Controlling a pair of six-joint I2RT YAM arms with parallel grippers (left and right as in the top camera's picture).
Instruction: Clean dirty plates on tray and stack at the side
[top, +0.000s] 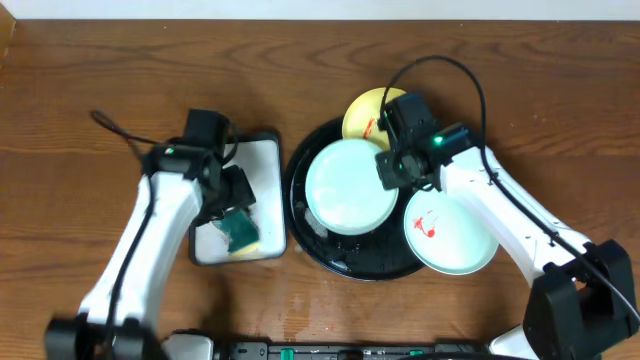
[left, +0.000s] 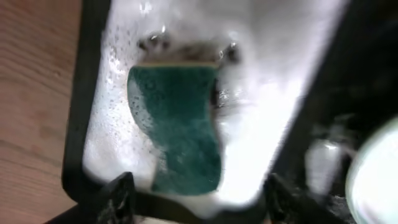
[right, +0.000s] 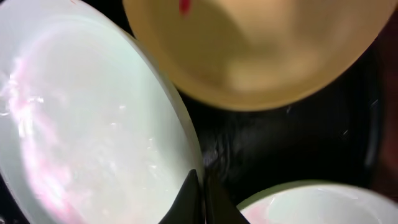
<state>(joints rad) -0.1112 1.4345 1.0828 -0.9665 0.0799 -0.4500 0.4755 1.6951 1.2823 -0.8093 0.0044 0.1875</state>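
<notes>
A pale mint-green plate (top: 350, 185) is held up above the large black dish (top: 360, 262). My right gripper (top: 392, 168) is shut on its right rim; the right wrist view shows the closed fingers (right: 202, 193) pinching the plate's edge (right: 93, 124), which carries faint pink smears. The yellow plate (top: 362, 115) with a red smear leans on the dish's back rim, also in the right wrist view (right: 261, 50). A second mint plate (top: 450, 232) with red smears lies at the dish's right (right: 311, 208). My left gripper (left: 199, 205) is open just above a green sponge (left: 180, 124).
The sponge (top: 240, 232) lies in a white, foamy rectangular tray (top: 258, 160) left of the black dish, whose wet rim shows in the left wrist view (left: 367, 74). Brown wooden table (top: 80, 120) surrounds everything. Cables trail from both arms.
</notes>
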